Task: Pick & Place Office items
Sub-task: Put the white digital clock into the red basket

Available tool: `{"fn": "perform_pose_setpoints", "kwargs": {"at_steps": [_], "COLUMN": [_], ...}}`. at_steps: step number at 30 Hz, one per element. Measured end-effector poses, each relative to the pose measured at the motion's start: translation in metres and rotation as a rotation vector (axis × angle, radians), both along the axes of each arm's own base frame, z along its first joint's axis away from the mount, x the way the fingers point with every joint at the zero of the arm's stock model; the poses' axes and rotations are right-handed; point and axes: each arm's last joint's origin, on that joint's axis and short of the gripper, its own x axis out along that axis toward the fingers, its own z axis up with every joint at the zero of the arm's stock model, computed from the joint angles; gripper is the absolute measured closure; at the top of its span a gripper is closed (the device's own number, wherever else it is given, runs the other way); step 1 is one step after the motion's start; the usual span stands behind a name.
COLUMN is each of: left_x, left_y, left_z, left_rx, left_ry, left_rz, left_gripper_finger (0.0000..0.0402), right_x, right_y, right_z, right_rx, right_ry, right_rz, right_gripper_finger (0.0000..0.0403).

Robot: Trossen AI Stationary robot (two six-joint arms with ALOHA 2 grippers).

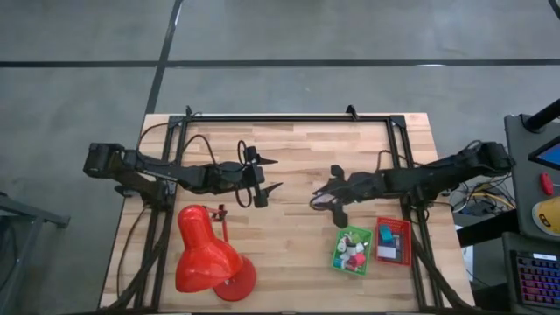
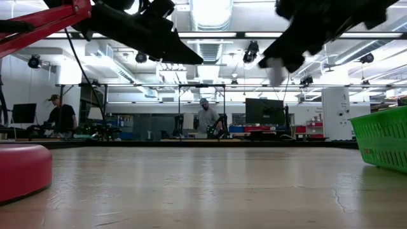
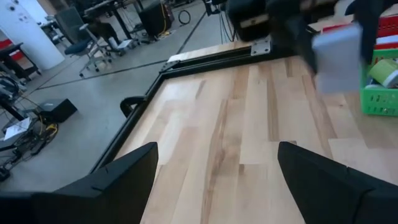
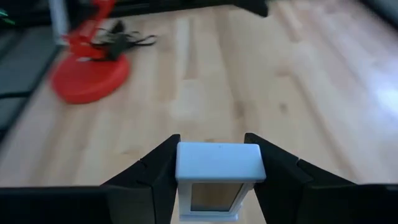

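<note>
The right gripper (image 4: 211,168) is grasping a small white block (image 4: 217,163) by its flat sides above the worktop (image 1: 297,166), probably light and stiff, while the left gripper (image 1: 262,179) fingers stand released.

Both arms are dark jointed sticks with black cables looping off them near the table (image 1: 289,214) frame (matte black, wedge-shaped fingers (image 3: 124,177), pretty chunky).
</note>
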Motion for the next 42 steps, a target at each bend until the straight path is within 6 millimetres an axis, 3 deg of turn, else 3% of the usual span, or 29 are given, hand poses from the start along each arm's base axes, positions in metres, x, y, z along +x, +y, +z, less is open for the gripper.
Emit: {"fn": "perform_pose_setpoints", "kwargs": {"at_steps": [8,13,20,36,42], "left_x": [0.0,0.0,0.0,0.0,0.0], "left_y": [0.0,0.0,0.0,0.0,0.0], "left_z": [0.0,0.0,0.0,0.0,0.0], "left_rx": [0.0,0.0,0.0,0.0,0.0], "left_ry": [0.0,-0.001,0.001,0.001,0.001], "left_rz": [0.0,0.0,0.0,0.001,0.001], "left_gripper_finger": [0.0065,0.0066,0.0065,0.0065,0.0066], "right_x": [-0.039,-0.057,-0.071,-0.074,-0.083], "right_y": [0.018,0.024,0.023,0.025,0.021], "right_z": [0.029,0.037,0.03,0.024,0.014], "right_rx": [0.241,0.248,0.379,0.499,0.636], "right_ry": [-0.003,0.006,0.154,0.251,0.404], "right_rz": [0.122,0.176,0.067,-0.029,-0.224], "right_gripper_finger": [0.024,0.0241,0.0236,0.0238,0.0237]}}
